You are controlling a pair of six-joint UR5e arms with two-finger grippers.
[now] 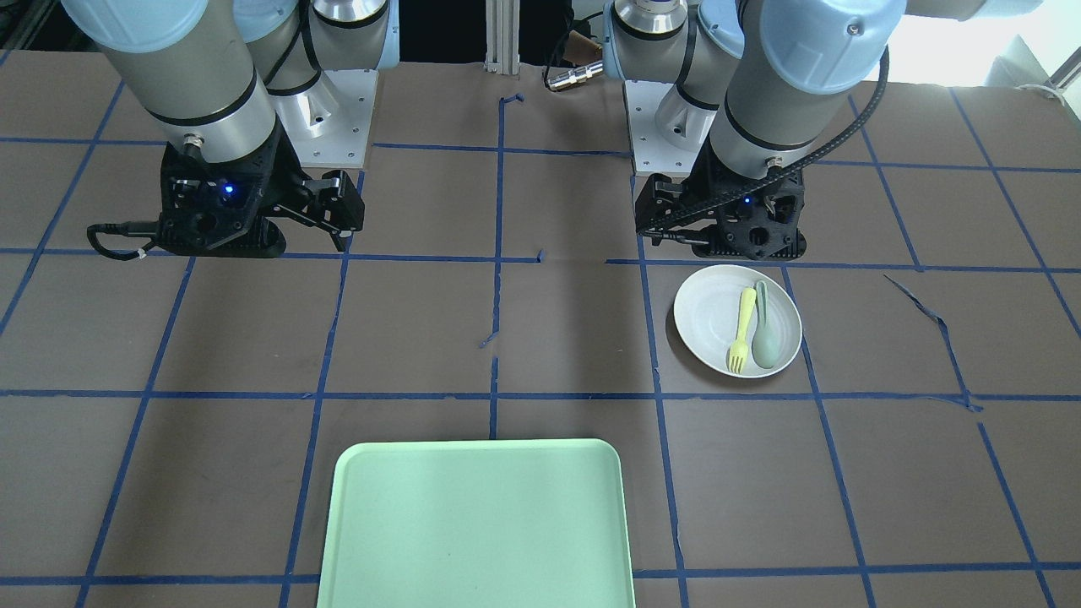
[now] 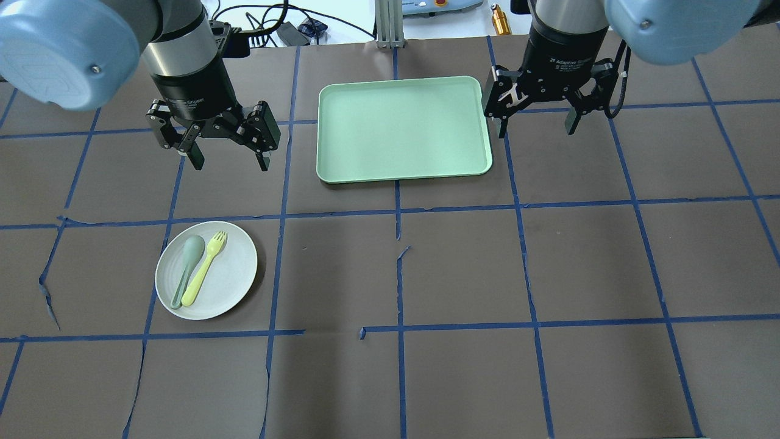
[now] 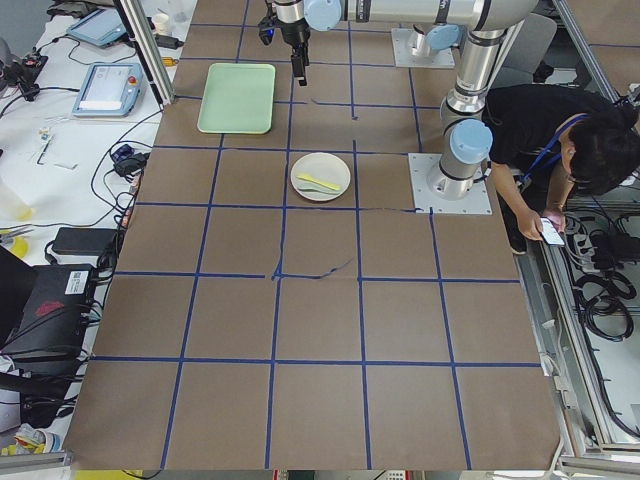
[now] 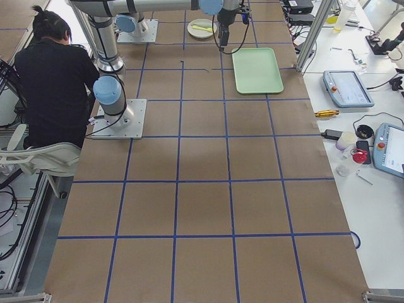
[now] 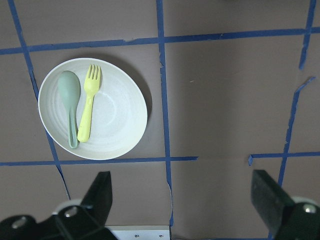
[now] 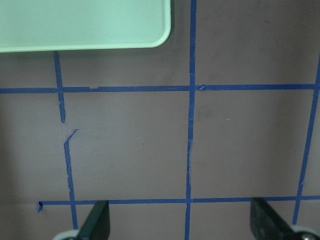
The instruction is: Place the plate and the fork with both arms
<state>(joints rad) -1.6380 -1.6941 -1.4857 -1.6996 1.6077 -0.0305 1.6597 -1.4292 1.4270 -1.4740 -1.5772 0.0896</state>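
Overhead exterior view: the plate (image 2: 236,271) sits flat on the bench (image 2: 548,274) in the robot's left half, about midway between the robot's edge and the far edge, and closer to the middle than to the left edge. The fork (image 2: 206,268) lies on the plate with its tines toward the far edge. It is just beside a grey-green spoon (image 2: 187,262), and their handles run close together at the near end. A mint-green tray (image 2: 402,128) rests near the middle of the far edge, well apart from the plate. The left pincer (image 2: 230,163) hangs above the bench between the plate and the far edge, its jaws spread wide and holding nothing. The right pincer (image 2: 537,129) hangs off the tray's right side near the far edge, also spread wide and holding nothing. From the left wrist camera, the plate shows whole beyond the open fingertips (image 5: 102,192).
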